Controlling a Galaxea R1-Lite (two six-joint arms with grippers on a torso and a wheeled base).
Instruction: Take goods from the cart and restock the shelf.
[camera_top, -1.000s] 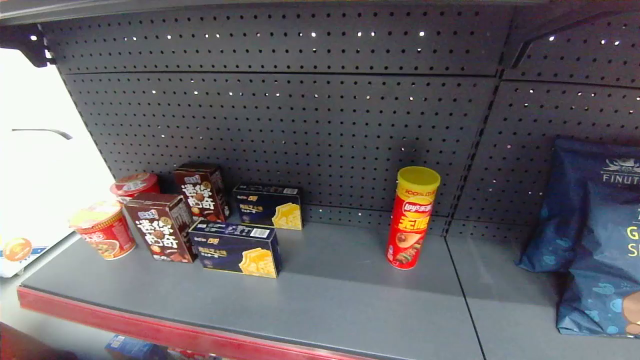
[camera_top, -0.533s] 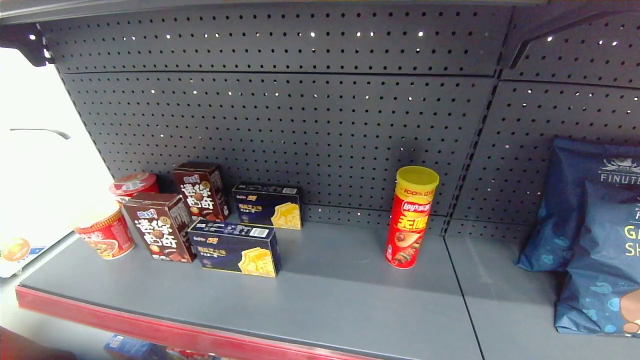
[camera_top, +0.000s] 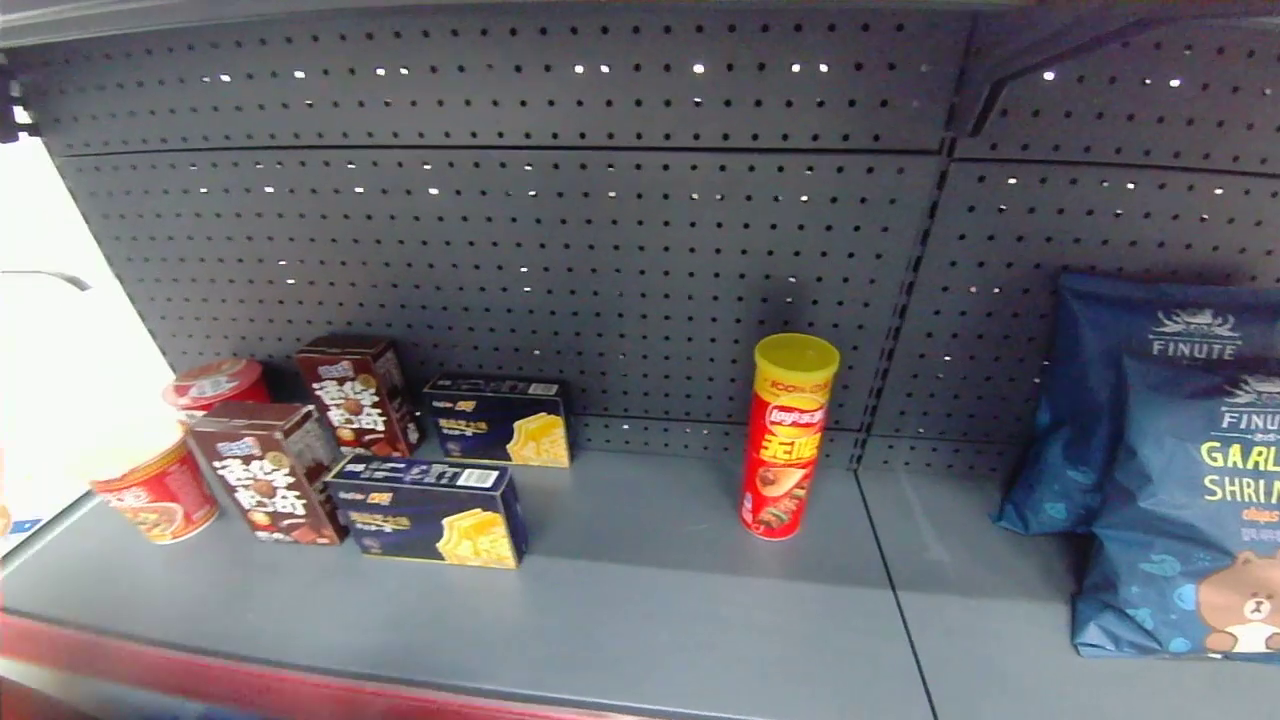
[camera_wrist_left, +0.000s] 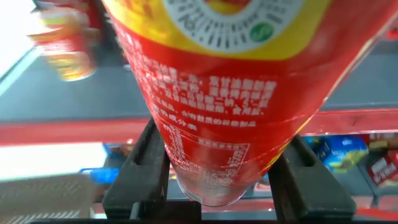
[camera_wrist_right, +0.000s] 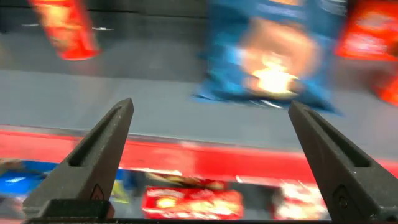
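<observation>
Holding a red chip can (camera_wrist_left: 217, 93), your left gripper (camera_wrist_left: 217, 175) has its two black fingers pressed on the can's sides. The can's long side runs across the fingers, and its see-through end sits down between them. Past the can you can spot the red front edge of the shelf (camera_top: 650, 620) and a blurry cup of noodles (camera_wrist_left: 62, 43). So I think this arm is out in front of the shelf, near its left end.

Your right gripper (camera_wrist_right: 211, 104) has its fingers wide apart and holds nothing. It faces the blue snack bags (camera_wrist_right: 273, 50).

On the shelf, one more chip can (camera_top: 788, 437) stands up straight. It is at 3 o'clock from the dark blue boxes (camera_top: 430, 510). The snack bags are at 3 o'clock from that can.

The bare gray spot at 9 o'clock from the standing can looks like a good home. I think the left arm is the one to use. Keep the held can upright as you set it down.
</observation>
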